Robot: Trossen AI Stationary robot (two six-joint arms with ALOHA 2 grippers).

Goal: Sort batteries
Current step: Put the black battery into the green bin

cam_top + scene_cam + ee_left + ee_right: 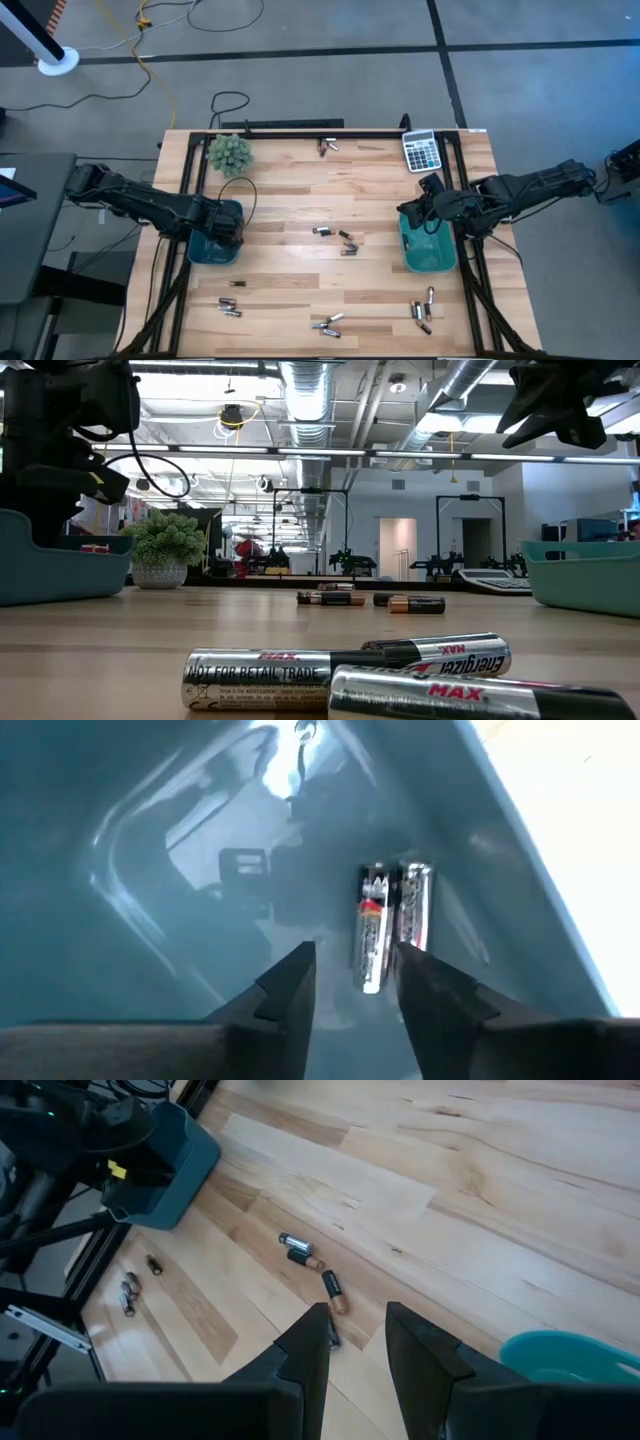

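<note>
Batteries [388, 923] in bin [150, 840], left gripper [352, 982] (parted) above

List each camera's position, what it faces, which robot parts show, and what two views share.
High: overhead, facing down; both arms, left bin, right bin.
Low: tabletop level, facing the room; silvery batteries close.
Left wrist: inside the left bin; left gripper open above two batteries.
Right wrist: right gripper open.
Shared: right wrist and high see the central batteries.

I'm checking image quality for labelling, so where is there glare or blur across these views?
Left wrist view: bright reflections streak the left teal bin and glint off two silvery batteries. Low view: ceiling lights blow out, and the nearest batteries look oversized. High view: evenly lit, soft shadows.
</note>
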